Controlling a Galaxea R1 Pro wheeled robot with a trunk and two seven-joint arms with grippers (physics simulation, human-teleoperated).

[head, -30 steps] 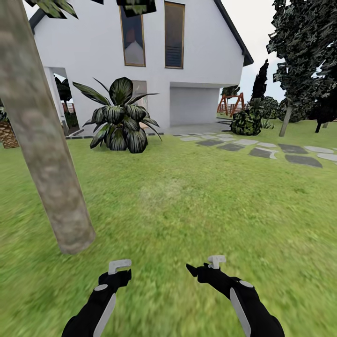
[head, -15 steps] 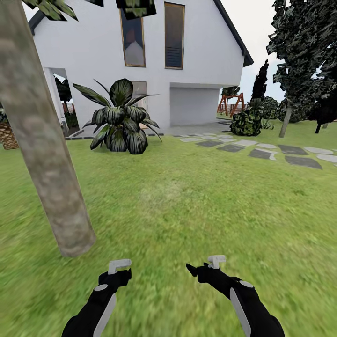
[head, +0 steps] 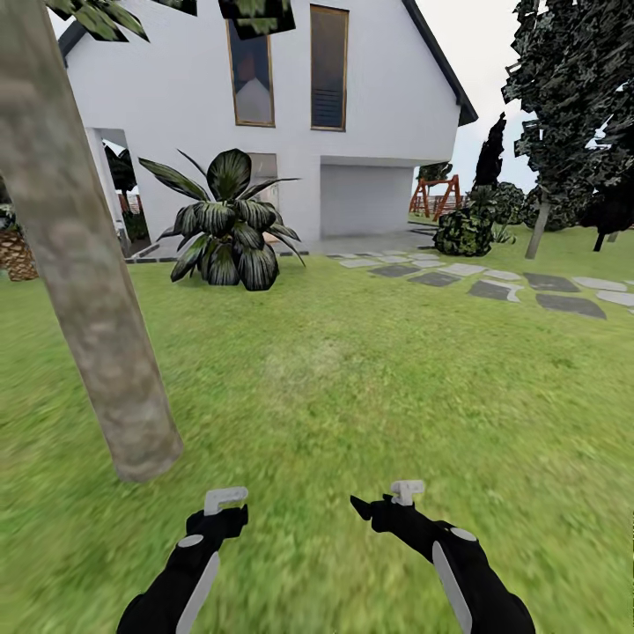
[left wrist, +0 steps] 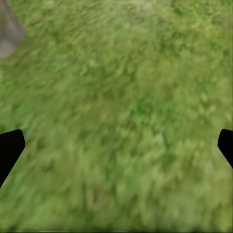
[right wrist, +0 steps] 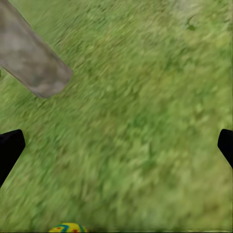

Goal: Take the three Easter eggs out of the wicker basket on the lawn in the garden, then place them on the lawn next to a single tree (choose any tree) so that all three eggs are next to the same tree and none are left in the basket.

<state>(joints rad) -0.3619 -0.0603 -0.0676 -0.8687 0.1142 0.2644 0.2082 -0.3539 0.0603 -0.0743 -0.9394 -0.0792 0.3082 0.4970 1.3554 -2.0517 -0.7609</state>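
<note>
Standing on the wide bright green grass lawn [head: 370, 379], a thick grey-brown tree trunk [head: 84, 264] is seen ahead on the left. The black left pincer [head: 225, 502] and the black right pincer [head: 392, 497] are held low over the grass, both spread wide with nothing between the fingers. A small bit of a yellow Easter egg [right wrist: 68, 227] with red and blue-green marks is seen at the edge of the right wrist view. A dark broad-leaved plant [head: 227, 222] is seen before a white house [head: 264, 106].
</note>
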